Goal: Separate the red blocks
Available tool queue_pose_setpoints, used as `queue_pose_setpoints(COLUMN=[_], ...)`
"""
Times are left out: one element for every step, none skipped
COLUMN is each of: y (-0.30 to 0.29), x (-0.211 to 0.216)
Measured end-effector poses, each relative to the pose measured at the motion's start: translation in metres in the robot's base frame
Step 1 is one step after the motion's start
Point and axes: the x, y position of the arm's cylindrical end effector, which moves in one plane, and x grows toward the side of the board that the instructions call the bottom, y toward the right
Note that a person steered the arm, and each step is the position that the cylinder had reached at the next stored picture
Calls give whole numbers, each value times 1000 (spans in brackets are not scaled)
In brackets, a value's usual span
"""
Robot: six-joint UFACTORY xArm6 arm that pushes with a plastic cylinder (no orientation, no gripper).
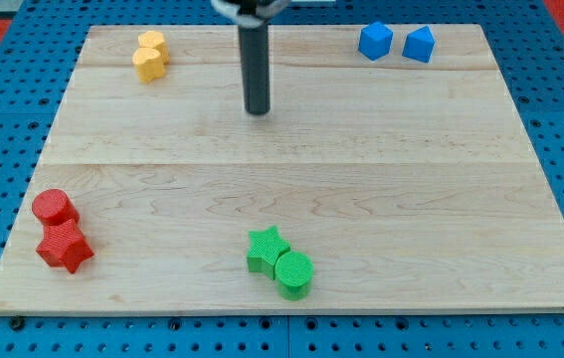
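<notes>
A red cylinder (55, 208) and a red star-shaped block (65, 246) sit touching each other at the view's bottom left of the wooden board (291, 179). The cylinder is just above the star. My tip (257, 110) is the lower end of a dark rod in the upper middle of the board. It is far from the red blocks, up and to their right, and touches no block.
Two yellow blocks (149, 55) sit together at the top left. A blue cube (375, 41) and a blue triangular block (419, 45) sit at the top right. A green star (267, 249) touches a green cylinder (294, 273) at the bottom middle.
</notes>
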Motion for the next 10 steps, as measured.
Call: queue_pose_setpoints(y=[-44, -107, -199, -265, -265, -257, -253, -187, -103, -70], x=[39, 38, 50, 70, 94, 144, 182, 152, 108, 109])
